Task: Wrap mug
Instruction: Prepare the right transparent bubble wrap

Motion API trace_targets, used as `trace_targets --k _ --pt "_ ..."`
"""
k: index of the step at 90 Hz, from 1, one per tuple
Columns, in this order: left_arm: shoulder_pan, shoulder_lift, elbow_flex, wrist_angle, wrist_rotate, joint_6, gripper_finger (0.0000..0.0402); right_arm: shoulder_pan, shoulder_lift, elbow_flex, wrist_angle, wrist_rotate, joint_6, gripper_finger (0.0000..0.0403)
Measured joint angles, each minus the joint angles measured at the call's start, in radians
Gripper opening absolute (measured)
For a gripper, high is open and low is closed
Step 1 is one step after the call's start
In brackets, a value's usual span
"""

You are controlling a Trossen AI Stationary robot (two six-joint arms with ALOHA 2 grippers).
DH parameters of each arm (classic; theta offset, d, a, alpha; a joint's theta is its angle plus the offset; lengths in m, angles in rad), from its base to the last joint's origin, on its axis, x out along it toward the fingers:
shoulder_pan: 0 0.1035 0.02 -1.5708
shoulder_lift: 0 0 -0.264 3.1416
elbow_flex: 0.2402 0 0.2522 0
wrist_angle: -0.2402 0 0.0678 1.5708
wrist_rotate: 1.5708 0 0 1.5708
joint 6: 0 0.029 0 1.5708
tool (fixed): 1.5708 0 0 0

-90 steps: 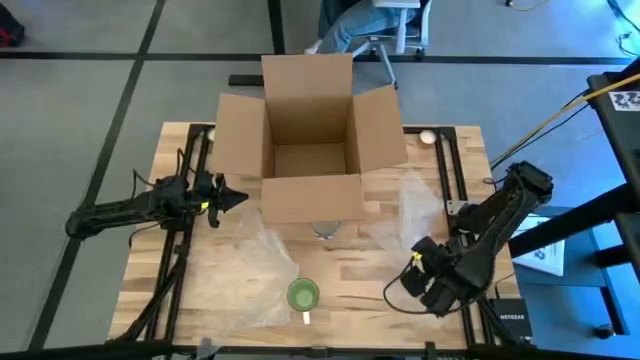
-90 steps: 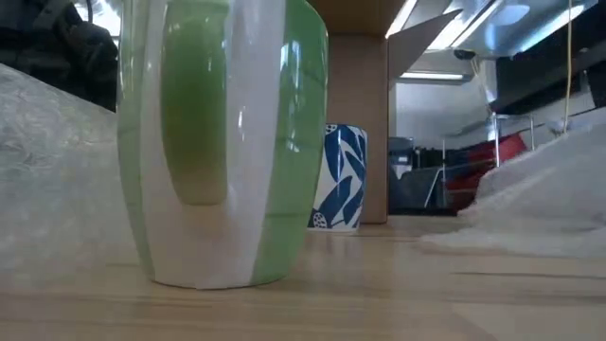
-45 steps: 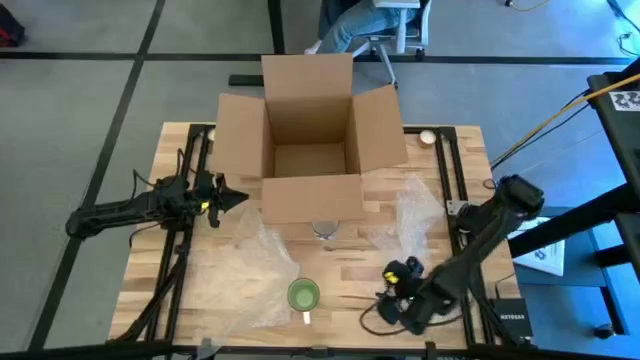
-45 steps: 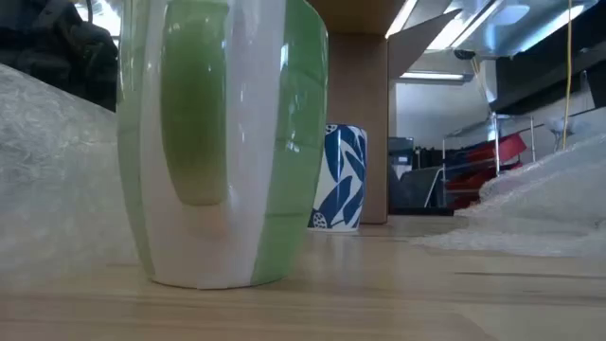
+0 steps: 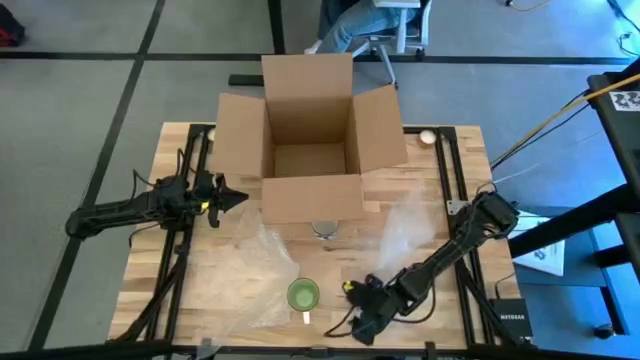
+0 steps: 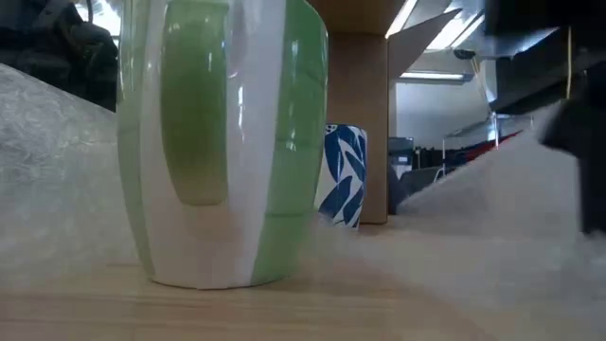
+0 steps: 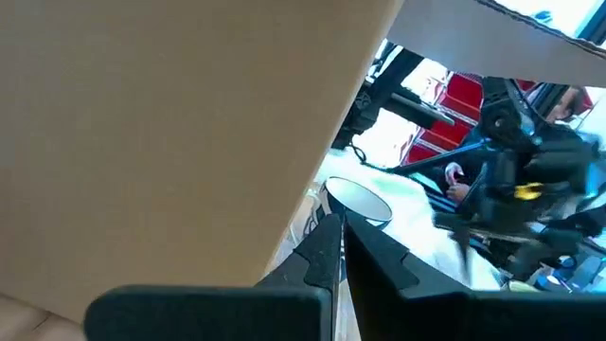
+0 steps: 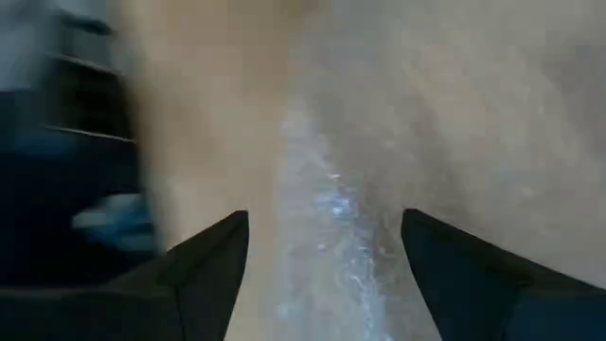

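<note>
The mug [image 5: 303, 294] stood upright near the bench's front edge; the right gripper [image 5: 362, 312] lay just beside it, jaws apart; the left gripper [image 5: 232, 197], jaws together, waited well apart.

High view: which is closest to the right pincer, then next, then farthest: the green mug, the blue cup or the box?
From the right pincer, near the table's front edge:
1. Green mug, just to its left.
2. Blue cup, farther back, in front of the box.
3. Box, at the table's back.
</note>
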Motion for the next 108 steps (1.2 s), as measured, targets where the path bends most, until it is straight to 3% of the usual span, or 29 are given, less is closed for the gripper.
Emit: trace_targets --k 8,18,32,40,56,74,91,97,108 --pt "0.0 0.0 0.0 0.0 0.0 0.0 0.0 0.0 -0.039 0.058 -0.086 0.004 -0.05 0.0264" --pt "0.0 0.0 0.0 0.0 0.0 0.0 0.0 0.009 -0.103 0.12 -0.337 0.074 -0.048 0.0264" --pt "0.0 0.0 0.0 0.001 0.0 0.004 0.0 0.054 -0.205 0.172 -0.641 0.325 0.025 0.0264" --pt "0.0 0.0 0.0 0.0 0.0 0.004 0.0 0.063 -0.247 0.158 -0.814 0.408 0.136 0.0264" --pt "0.0 0.0 0.0 -0.001 0.0 0.001 0.0 0.005 -0.315 0.01 -1.078 0.399 0.494 0.0264" --pt "0.0 0.0 0.0 -0.003 -0.001 0.008 0.0 -0.07 -0.469 -0.282 -0.939 0.36 0.701 0.0264" --pt "0.0 0.0 0.0 -0.005 -0.001 0.006 0.0 -0.14 -0.584 -0.57 -0.542 0.174 0.676 0.0264" --pt "0.0 0.0 0.0 -0.005 -0.001 0.004 0.0 -0.145 -0.613 -0.601 -0.475 0.174 0.663 0.0264" --pt "0.0 0.0 0.0 -0.005 -0.001 0.003 0.0 -0.14 -0.675 -0.55 -0.502 0.22 0.618 0.0264"
